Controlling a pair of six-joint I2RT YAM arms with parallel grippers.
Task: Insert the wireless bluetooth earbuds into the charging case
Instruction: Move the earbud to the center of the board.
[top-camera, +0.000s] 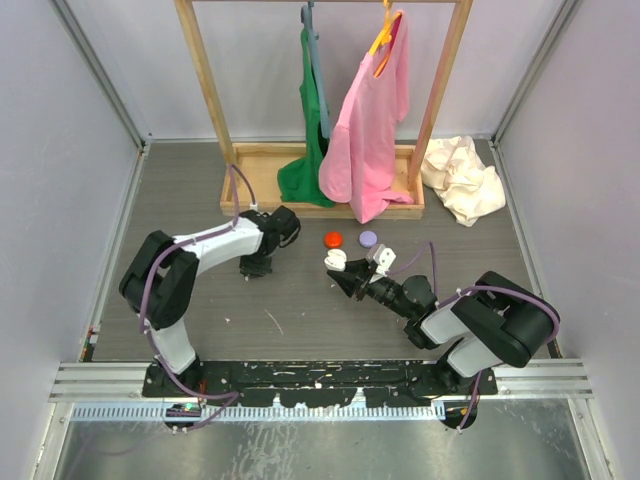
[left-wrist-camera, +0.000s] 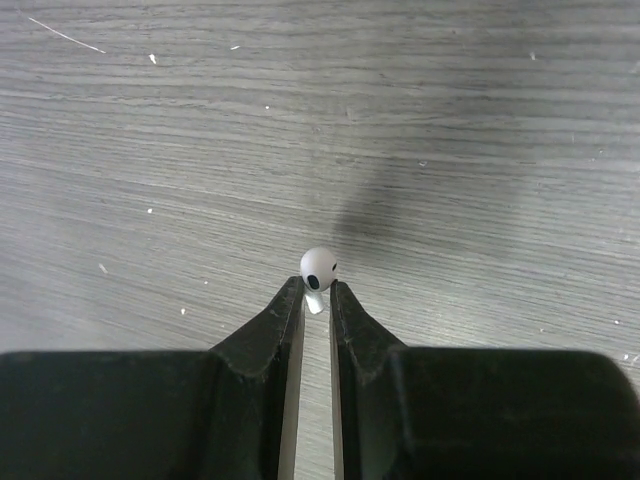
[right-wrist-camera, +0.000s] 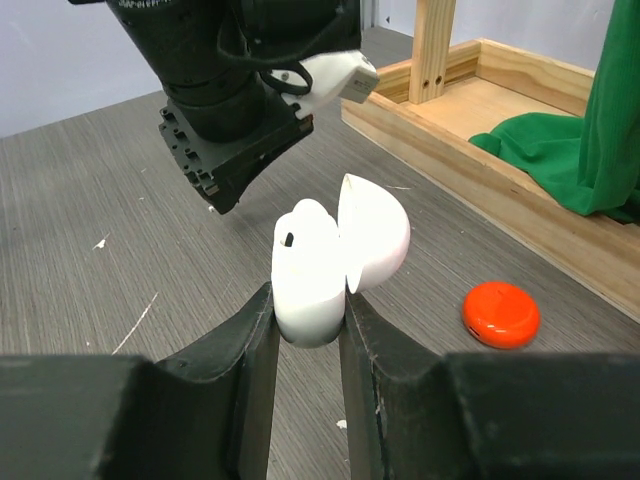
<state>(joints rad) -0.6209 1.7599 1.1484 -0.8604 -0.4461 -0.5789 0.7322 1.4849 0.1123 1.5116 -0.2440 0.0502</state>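
Note:
My left gripper (left-wrist-camera: 317, 291) is shut on the stem of a white earbud (left-wrist-camera: 318, 268), whose rounded head sticks out past the fingertips just above the grey table. In the top view this gripper (top-camera: 255, 268) points down at the table left of centre. My right gripper (right-wrist-camera: 308, 312) is shut on the white charging case (right-wrist-camera: 310, 280), held upright with its lid (right-wrist-camera: 377, 238) hinged open to the right. A rounded white earbud head with a dark spot (right-wrist-camera: 292, 238) shows in the case's opening. In the top view the case (top-camera: 336, 261) is at mid-table, to the right of the left gripper and apart from it.
A red round disc (top-camera: 333, 239) and a purple one (top-camera: 368, 239) lie just behind the case. A wooden clothes rack (top-camera: 250, 170) with a green (top-camera: 312, 110) and a pink garment (top-camera: 372, 120) stands at the back. A crumpled white cloth (top-camera: 463, 178) lies at the back right.

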